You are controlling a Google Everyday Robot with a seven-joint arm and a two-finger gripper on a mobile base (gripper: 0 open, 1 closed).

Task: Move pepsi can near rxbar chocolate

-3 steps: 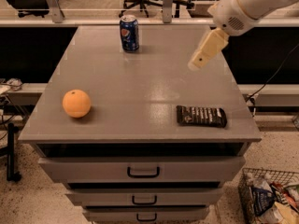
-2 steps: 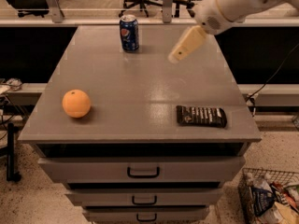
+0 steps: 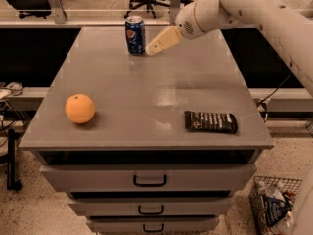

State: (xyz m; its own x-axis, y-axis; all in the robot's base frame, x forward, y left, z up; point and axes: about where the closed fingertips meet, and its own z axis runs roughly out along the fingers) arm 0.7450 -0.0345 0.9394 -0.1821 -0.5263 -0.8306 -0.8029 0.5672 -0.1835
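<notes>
Left: round orange fruit (image 3: 79, 108), resting on the flat grey top of a metal drawer cabinet (image 3: 161, 82), near its front left corner and well apart from everything else on that surface.

Left of centre, rear: small blue cylindrical pepsi can (image 3: 134, 35) with a silver top and a red-white-blue round logo. Stood upright close to the back edge of the cabinet top, logo turned toward the camera.

Below centre: three grey drawers (image 3: 146, 179) stacked under the top, each with a dark pull handle at mid-width.

Centre, rear: cream-coloured tapered gripper (image 3: 154, 46), angled down and to the left, its tip just beside the right side of the pepsi can near its bottom end as the camera sees it. Could not be told whether in contact with the can; fully open; nothing seen held in it.

Right of centre, front: flat rectangular rxbar chocolate (image 3: 211, 122) in a black wrapper with small white printing. Lay flat near the front right edge, long side parallel to that edge, well apart from the pepsi can.

Upper right: thick white robot arm (image 3: 244, 9), reaching in from the right edge above the cabinet.

Lower right: wire basket (image 3: 274, 204) on the speckled floor beside the cabinet, holding crumpled items.
</notes>
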